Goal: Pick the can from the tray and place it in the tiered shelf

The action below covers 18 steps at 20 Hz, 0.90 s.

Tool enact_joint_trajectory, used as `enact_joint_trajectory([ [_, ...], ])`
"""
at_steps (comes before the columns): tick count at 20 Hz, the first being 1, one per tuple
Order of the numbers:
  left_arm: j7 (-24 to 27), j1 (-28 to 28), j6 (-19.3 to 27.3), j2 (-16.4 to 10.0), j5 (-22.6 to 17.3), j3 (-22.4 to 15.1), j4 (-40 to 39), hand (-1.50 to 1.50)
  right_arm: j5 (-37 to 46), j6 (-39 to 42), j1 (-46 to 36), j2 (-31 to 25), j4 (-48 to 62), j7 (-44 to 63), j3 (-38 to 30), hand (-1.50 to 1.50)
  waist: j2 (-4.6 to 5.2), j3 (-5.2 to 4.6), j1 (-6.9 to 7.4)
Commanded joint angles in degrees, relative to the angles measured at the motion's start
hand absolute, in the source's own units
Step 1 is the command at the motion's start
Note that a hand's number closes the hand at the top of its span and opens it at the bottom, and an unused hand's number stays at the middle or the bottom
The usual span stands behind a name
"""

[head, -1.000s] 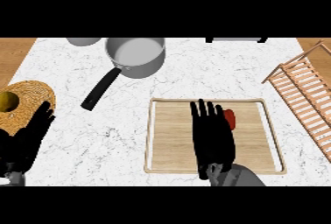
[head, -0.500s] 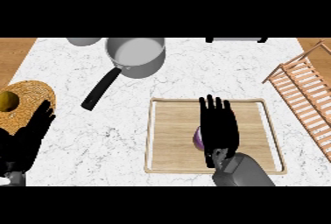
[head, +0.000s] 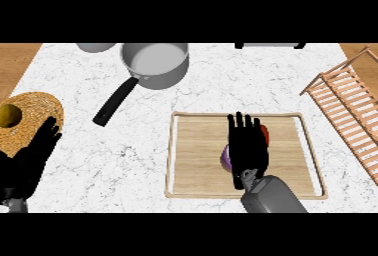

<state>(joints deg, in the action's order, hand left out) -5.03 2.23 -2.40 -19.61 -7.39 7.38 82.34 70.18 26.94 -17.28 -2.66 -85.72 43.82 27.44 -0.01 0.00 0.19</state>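
Observation:
A wooden tray (head: 193, 150) lies on the marble counter at centre right. My right hand (head: 246, 147) hovers over it with straight fingers, palm down. It hides most of the can: a purple edge of the can (head: 225, 156) shows at the hand's left and a red bit at its right. The wooden tiered shelf (head: 348, 100) stands at the right edge of the counter. My left hand (head: 33, 155) rests open at the lower left edge, fingers up.
A grey saucepan (head: 155, 62) with a black handle sits at the back left of the tray. A woven basket (head: 29, 120) holding a yellow fruit is at the far left. A grey bowl's edge (head: 96, 47) shows at the top.
My right hand has slid slightly right and forward over the tray, covering the can; the purple edge came into view at its left. The left hand has stayed still.

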Motion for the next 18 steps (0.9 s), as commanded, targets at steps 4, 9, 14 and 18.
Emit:
enact_joint_trajectory([
  [4, -0.5, -1.8, 0.0, 2.2, 2.3, 0.6, -0.3, 0.0, 0.4, -1.9, 2.1, -0.9, 1.9, -4.0, -4.1, 1.5, -0.01, 0.0, -0.11],
  [9, 0.5, 1.8, -1.1, 3.1, 2.5, 0.8, 1.6, 0.0, 1.7, -4.7, 1.9, -2.2, 6.1, -8.6, -3.5, 1.5, -0.02, 0.01, 0.03],
  [14, 0.7, 2.8, -3.4, 2.8, 2.3, 2.3, 2.5, 0.0, 6.3, -8.2, 1.4, 0.4, 7.7, -8.2, -1.5, 1.5, -0.01, 0.0, 0.12],
  [18, 1.6, -3.2, -2.4, 2.6, 3.7, 3.6, -3.6, 0.0, 9.0, -7.7, 1.0, 1.3, 2.1, -7.9, 0.6, 1.5, 0.0, -0.01, -0.19],
])
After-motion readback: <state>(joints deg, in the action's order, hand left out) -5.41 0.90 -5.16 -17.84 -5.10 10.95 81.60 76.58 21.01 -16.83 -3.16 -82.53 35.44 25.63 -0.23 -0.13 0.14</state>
